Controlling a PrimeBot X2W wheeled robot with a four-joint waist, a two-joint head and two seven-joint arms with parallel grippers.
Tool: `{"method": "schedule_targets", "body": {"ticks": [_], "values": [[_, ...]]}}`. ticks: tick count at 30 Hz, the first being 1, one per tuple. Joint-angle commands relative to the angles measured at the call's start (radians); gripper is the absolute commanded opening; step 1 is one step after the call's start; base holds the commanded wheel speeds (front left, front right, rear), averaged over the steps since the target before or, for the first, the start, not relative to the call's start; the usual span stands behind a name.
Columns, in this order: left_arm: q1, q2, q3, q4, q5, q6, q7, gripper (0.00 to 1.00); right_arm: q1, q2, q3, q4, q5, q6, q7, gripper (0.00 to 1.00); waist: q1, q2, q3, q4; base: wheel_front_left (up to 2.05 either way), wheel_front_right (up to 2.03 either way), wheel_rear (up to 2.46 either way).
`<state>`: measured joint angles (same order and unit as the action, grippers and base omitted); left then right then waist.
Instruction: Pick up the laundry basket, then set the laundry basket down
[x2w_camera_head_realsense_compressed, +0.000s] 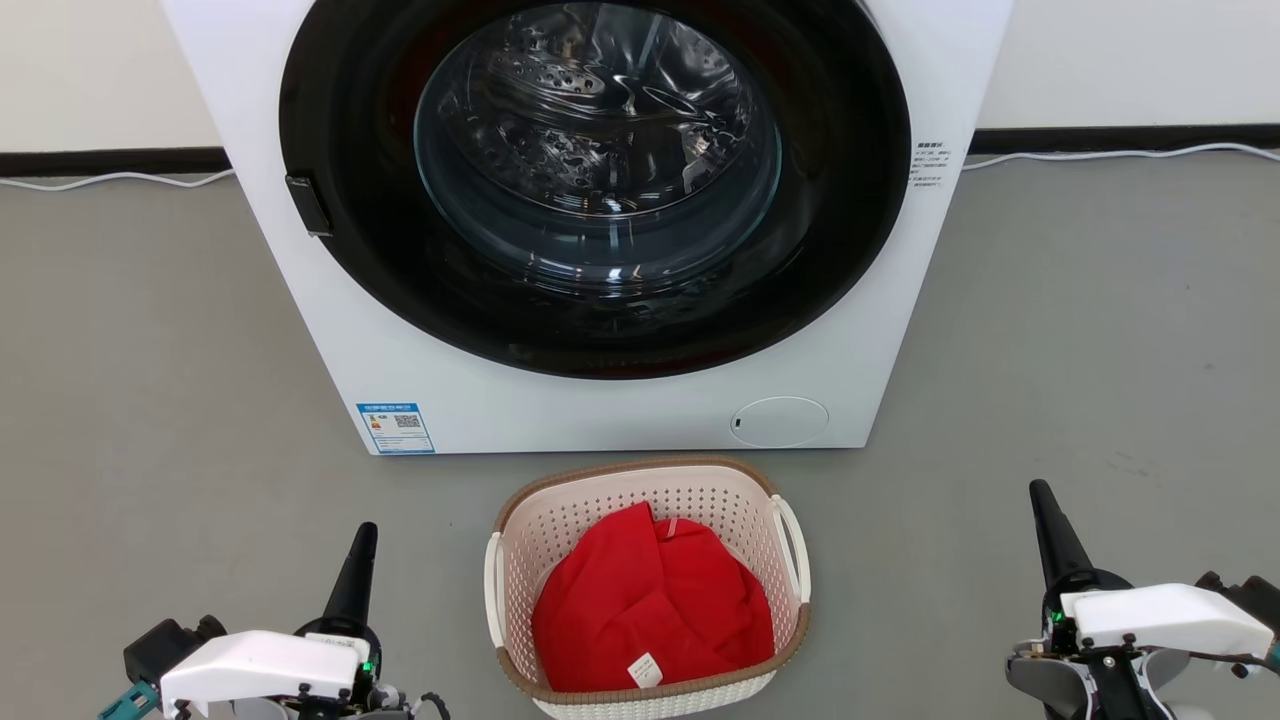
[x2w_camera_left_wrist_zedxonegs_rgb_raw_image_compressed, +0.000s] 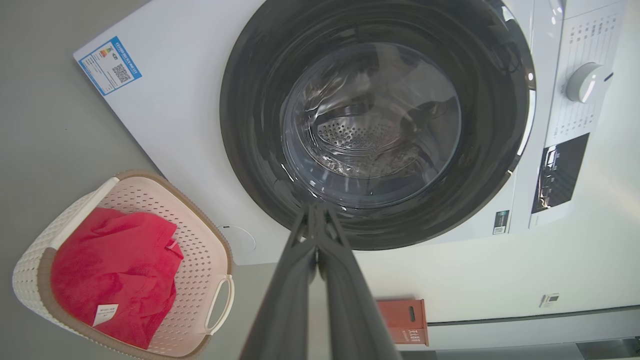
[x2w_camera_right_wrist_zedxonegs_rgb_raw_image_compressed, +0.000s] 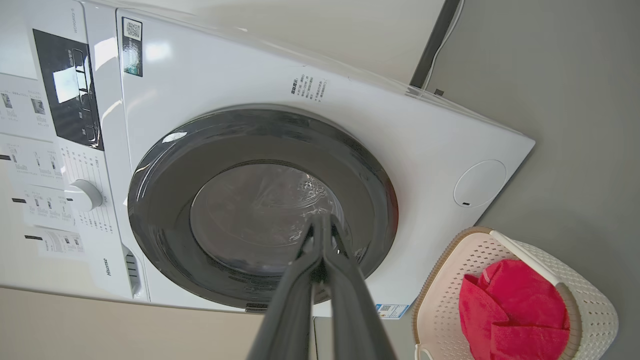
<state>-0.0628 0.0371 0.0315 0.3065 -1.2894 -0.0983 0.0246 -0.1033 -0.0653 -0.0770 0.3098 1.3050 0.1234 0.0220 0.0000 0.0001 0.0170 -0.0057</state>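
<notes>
Left fingers (x2w_camera_head_realsense_compressed: 355, 575) closed, tips pressed together, holding nothing. Right fingers (x2w_camera_head_realsense_compressed: 1050, 535) same: closed, empty. Both sets point toward washer (x2w_camera_head_realsense_compressed: 400, 330), a big white front-loader with round dark glass door (x2w_camera_head_realsense_compressed: 850, 250), standing on grey floor (x2w_camera_head_realsense_compressed: 1100, 350) beyond the fingertips. Laundry basket (x2w_camera_head_realsense_compressed: 700, 500) sits upright on floor between the two sets of fingers, well apart from each, just in front of washer. In left wrist view basket lies to lower left of the fingers; in right wrist view, to lower right. Neither set touches it. Red cloth (x2w_camera_head_realsense_compressed: 650, 600) bundled inside basket, small white tag (x2w_camera_head_realsense_compressed: 644, 668) on the cloth at the end away from washer.
</notes>
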Motion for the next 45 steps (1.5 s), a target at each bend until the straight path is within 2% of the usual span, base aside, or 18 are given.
{"method": "schedule_targets", "body": {"ticks": [1, 28, 45], "values": [[-0.041, 0.011, 0.031, -0.034, -0.037, -0.010, 0.010, 0.00, -0.012, -0.002, 0.008, -0.035, 0.038, 0.006, 0.015, 0.00, 0.0000, -0.0001, -0.001, 0.000, 0.00, 0.00, 0.00], [-0.045, 0.013, 0.082, -0.061, -0.319, -0.032, 0.089, 0.00, -0.005, 0.015, -0.038, -0.065, 0.303, 0.007, 0.092, 0.00, 0.0000, -0.0001, -0.014, 0.006, 0.00, 0.00, 0.00], [-0.045, 0.013, 0.082, -0.061, -0.319, -0.032, 0.089, 0.00, -0.005, 0.015, -0.038, -0.065, 0.303, 0.007, 0.092, 0.00, 0.0000, -0.0001, -0.014, 0.006, 0.00, 0.00, 0.00]]}}
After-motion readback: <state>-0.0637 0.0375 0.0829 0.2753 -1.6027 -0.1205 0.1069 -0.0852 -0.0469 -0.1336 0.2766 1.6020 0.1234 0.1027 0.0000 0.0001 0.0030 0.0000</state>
